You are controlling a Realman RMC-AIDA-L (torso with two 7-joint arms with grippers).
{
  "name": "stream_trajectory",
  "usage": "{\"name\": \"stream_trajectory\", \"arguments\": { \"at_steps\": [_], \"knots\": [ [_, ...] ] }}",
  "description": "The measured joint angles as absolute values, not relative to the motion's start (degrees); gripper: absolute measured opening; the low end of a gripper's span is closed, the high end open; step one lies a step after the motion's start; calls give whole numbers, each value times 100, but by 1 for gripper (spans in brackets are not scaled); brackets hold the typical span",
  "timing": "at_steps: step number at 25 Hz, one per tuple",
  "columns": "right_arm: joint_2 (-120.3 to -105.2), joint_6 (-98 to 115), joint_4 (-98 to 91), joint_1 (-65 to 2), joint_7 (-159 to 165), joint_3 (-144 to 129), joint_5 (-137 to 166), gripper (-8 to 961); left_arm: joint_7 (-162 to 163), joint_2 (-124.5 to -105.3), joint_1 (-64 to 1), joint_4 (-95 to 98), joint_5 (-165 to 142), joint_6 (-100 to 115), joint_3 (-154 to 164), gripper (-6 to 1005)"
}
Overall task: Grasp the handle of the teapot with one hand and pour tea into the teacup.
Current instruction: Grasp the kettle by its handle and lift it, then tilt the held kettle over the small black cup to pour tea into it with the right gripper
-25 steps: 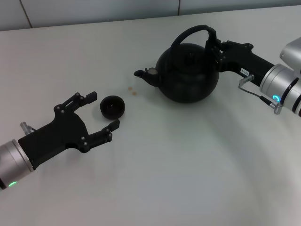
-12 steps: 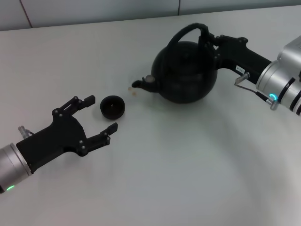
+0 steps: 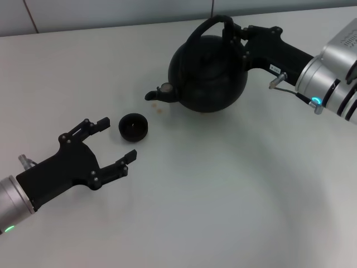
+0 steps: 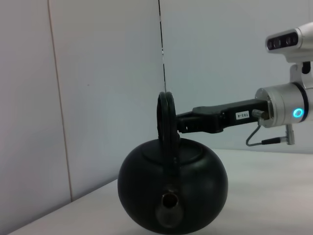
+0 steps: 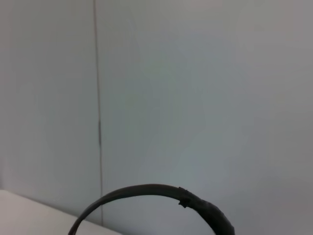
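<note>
Head view: the right gripper (image 3: 233, 34) has its fingers clenched on the handle (image 3: 207, 25) of the teapot (image 3: 207, 72), which is at the far side of the tabletop (image 3: 223, 195), spout toward the teacup (image 3: 133, 127). The left gripper (image 3: 114, 139) rests beside the teacup, fingers spread apart, not touching it.
</note>
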State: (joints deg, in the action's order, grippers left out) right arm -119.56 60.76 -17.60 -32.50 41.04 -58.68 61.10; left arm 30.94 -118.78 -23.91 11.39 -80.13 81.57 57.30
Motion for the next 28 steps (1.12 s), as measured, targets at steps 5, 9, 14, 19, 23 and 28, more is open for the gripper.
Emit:
{"name": "stream_trajectory", "arguments": {
  "at_steps": [5,9,14,19,23,28],
  "knots": [
    [-11951,5853,-2088,-3252,4104,-6303,6111,125,3094,-11875,-2361,1165,-8012,8166,5730,864],
    [-11955,5725,-2255,-3253,4022,-6465,6110,124,3094,-11874,-2361,1171,-8005,8164,5730,864],
    [-11956,5605,-2387,-3255,3886,-6474,6110,125,3094,-11874,-2374,1173,-7989,8132,5730,864],
    [-11952,5582,-2472,-3299,3736,-6478,6110,126,3094,-11874,-2402,1178,-7981,8124,5716,864],
    [-11942,5580,-2508,-3369,3685,-6478,6146,125,3094,-11874,-2415,1178,-7979,8121,5694,864],
    [-11941,5580,-2637,-3429,3674,-6478,6388,124,3094,-11874,-2427,1178,-7980,8121,5684,864]
  ]
}}
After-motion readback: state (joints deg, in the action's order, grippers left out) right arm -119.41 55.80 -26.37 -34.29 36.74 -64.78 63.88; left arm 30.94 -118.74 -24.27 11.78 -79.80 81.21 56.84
